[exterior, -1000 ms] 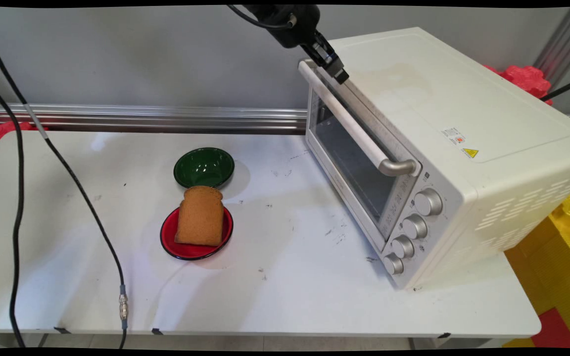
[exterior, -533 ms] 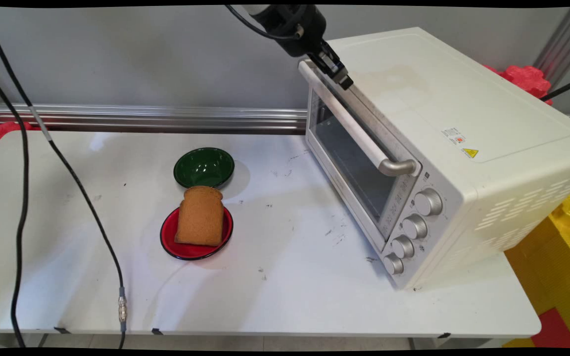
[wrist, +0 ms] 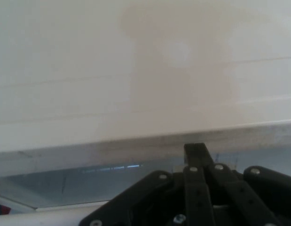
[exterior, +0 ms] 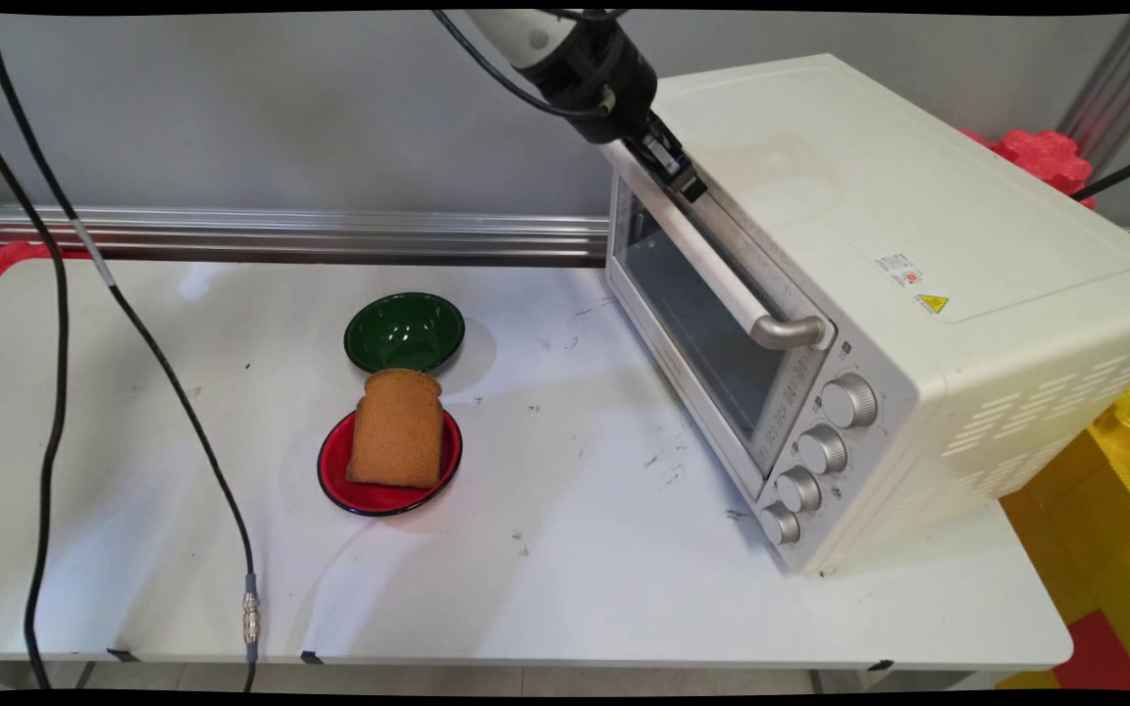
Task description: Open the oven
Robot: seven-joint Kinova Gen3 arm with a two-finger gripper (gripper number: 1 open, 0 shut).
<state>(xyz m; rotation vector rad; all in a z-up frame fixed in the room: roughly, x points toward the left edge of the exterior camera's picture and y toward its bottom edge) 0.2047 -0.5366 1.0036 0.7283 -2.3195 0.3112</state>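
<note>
While my gripper (exterior: 680, 179) rests with its fingers together, clasping nothing I can see, at the oven's (exterior: 879, 294) top front edge just behind the handle's (exterior: 712, 273) far end, the glass door (exterior: 688, 328) beneath the hand sits shut. Far below the hand, toast (exterior: 396, 428) lies on a red plate (exterior: 334, 478), with a green bowl (exterior: 404, 331) beside it.

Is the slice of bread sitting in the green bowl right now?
No, the bread lies on the red plate, just in front of the green bowl, which holds nothing.
</note>
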